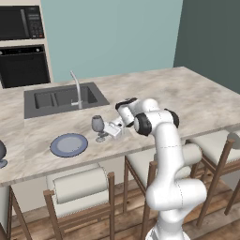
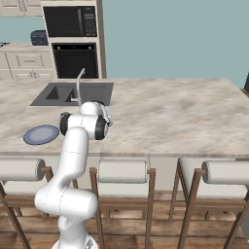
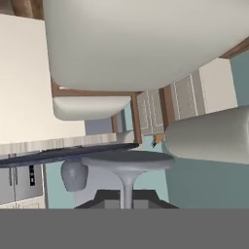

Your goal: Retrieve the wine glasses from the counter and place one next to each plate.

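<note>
A smoky grey wine glass (image 1: 98, 124) stands upright on the marble island (image 1: 187, 98), just right of a round grey-blue plate (image 1: 69, 144). My gripper (image 1: 105, 132) reaches in from the right at stem height and is shut on the stem. The hand view is rolled upside down. There the thin stem (image 3: 127, 188) runs between my gripper's (image 3: 127, 198) dark tips, below the round foot (image 3: 127, 160). The plate (image 3: 58, 155) shows edge-on to the left. A second wine glass (image 3: 74, 175) stands farther off, and also shows at the island's left edge (image 1: 1, 152). The plate (image 2: 41, 134) lies left of my arm.
A dark sink (image 1: 63, 99) with a curved tap (image 1: 77, 89) lies behind the glass. Cushioned wooden stools (image 1: 82, 187) line the island's near side. The beige counter (image 2: 19, 46) over cream cabinets is far back left, beside the oven (image 2: 75, 61) and microwave.
</note>
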Motion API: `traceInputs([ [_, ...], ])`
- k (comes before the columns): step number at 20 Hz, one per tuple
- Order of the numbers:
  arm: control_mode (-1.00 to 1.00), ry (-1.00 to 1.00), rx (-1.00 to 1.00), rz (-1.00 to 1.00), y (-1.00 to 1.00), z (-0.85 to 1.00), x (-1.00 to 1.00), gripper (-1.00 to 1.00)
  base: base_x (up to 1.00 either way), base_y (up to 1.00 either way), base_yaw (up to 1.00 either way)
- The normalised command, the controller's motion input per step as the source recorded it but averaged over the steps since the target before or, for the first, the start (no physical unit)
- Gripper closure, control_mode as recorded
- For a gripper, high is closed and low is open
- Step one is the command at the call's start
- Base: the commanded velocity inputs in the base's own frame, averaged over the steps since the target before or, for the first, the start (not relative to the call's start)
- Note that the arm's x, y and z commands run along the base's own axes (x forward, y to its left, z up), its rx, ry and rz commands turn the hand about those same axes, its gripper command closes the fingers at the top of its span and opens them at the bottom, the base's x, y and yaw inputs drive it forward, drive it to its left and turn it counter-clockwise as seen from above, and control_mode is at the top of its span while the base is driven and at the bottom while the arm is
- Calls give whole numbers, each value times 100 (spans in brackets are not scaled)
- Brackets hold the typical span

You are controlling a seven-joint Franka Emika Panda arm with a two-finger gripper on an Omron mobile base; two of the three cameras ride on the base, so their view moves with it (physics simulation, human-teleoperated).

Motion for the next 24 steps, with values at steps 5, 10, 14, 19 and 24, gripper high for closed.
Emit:
traceInputs([
  [5,-100,0,0,3,0,-18,0,100,0,0,0],
  [10,-100,1,0,2,0,-4,0,-100,0,0,0],
  [14,-100,0,0,2,-16,0,0,-100,0,0,0],
  [19,-100,-1,5,0,-32,18,0,-100,0,0,0],
  [24,-100,-3,6,0,-41,33,0,-100,0,0,0],
])
